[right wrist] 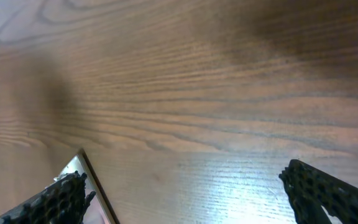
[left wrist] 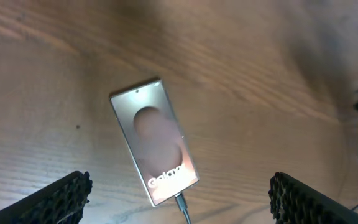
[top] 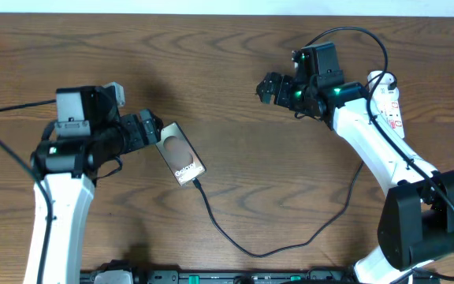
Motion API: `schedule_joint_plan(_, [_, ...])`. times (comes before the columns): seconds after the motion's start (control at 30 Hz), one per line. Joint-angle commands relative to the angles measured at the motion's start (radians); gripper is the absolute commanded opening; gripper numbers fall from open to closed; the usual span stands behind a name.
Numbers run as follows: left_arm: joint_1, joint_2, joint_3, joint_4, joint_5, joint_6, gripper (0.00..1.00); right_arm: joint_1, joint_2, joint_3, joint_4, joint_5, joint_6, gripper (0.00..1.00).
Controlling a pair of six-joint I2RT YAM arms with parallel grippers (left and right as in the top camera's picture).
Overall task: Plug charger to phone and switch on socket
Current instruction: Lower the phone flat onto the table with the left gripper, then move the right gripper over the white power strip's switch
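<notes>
Overhead | silver rectangular phone [top: 180, 156] at 9 o'clock | thin black charger cable [top: 251, 249] in its 5 o'clock end | left gripper [top: 154, 131] apart | right gripper [top: 268, 88] apart

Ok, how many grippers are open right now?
2. The left gripper is open beside the phone and holds nothing. The right gripper is open over the table toward the upper right, also holding nothing. Neither is hidden.

Phone [top: 180, 156] flat, diagonal; charger [top: 257, 254] plugged into its Galaxy end; socket [top: 390, 102] far right.
</notes>
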Motion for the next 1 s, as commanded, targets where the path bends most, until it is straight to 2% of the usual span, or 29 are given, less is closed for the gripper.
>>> schedule_joint_plan(0.0, [0.003, -0.016, 0.008, 0.004, 0.019, 0.029, 0.94, -0.009, -0.025, 0.023, -0.04, -0.024, 0.004, 0.99])
schedule_joint_plan(0.23, [0.003, -0.015, 0.008, 0.043, 0.066, 0.027, 0.94, -0.158, -0.028, 0.264, -0.42, -0.072, -0.201, 0.99])
schedule_joint_plan(0.4, [0.003, -0.015, 0.008, 0.054, 0.068, 0.028, 0.94, -0.279, -0.028, 0.425, -0.604, 0.024, -0.273, 0.99])
schedule_joint_plan(0.5, [0.003, -0.015, 0.008, 0.054, 0.067, 0.028, 0.94, -0.372, -0.028, 0.465, -0.625, 0.109, -0.273, 0.99])
schedule_joint_plan(0.63, [0.003, -0.015, 0.008, 0.058, 0.067, 0.028, 0.94, -0.511, -0.023, 0.466, -0.62, 0.126, -0.282, 0.99])
schedule_joint_plan(0.87, [0.003, -0.013, 0.008, 0.077, 0.067, 0.028, 0.94, -0.723, 0.01, 0.46, -0.614, 0.099, -0.391, 0.99])
schedule_joint_plan(0.97, [0.003, -0.013, 0.008, 0.08, 0.067, 0.028, 0.94, -0.775, 0.042, 0.46, -0.592, 0.041, -0.488, 0.99])
